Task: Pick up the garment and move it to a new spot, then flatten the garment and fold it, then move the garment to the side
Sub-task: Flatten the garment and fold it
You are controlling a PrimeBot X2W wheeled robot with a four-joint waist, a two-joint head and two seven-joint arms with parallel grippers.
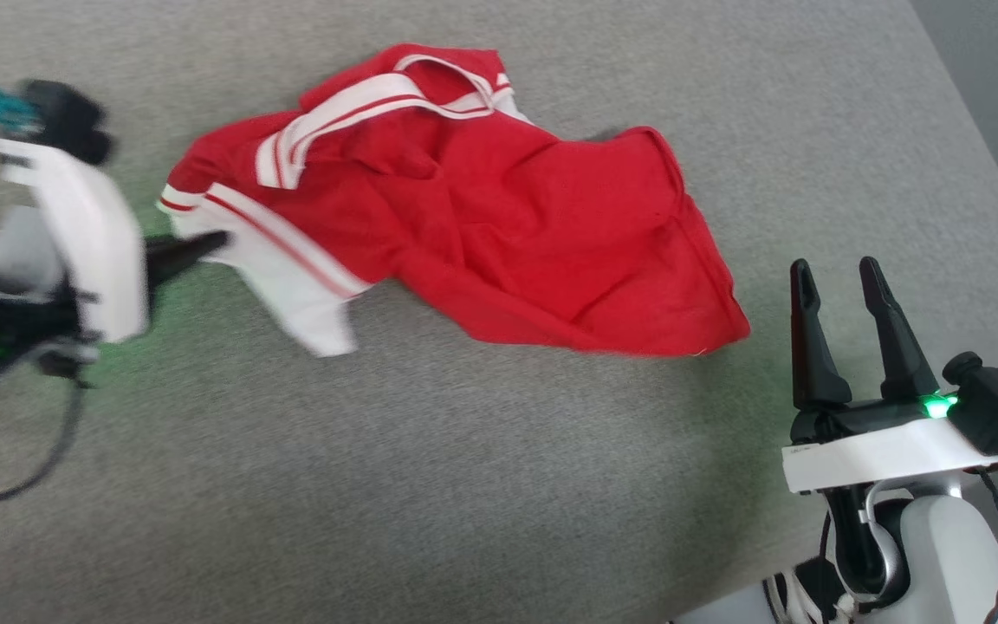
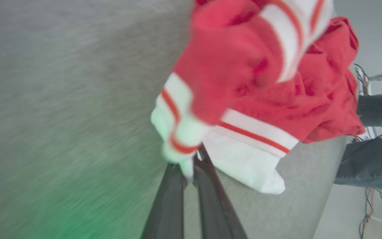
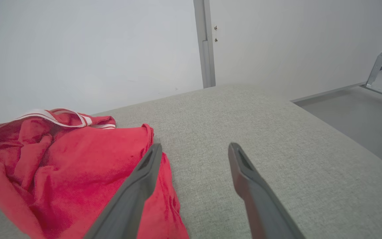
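The garment (image 1: 482, 208), a red T-shirt with white striped sleeve ends, lies crumpled on the grey fabric surface (image 1: 464, 485). My left gripper (image 1: 217, 243) reaches in from the left, shut on the garment's white sleeve end. In the left wrist view the two dark fingers (image 2: 172, 196) pinch the white, red-striped sleeve edge of the garment (image 2: 244, 99), which bunches beyond them. My right gripper (image 1: 837, 277) stands open at the lower right, just right of the garment's hem, holding nothing. In the right wrist view its fingers (image 3: 144, 186) spread wide beside the garment (image 3: 61, 166).
The grey surface ends at its right edge (image 1: 984, 173), with floor beyond. A white wall and door frame (image 3: 206, 43) rise behind the surface. A person's legs in dark trousers (image 2: 373, 139) stand past the surface's near edge, among cables.
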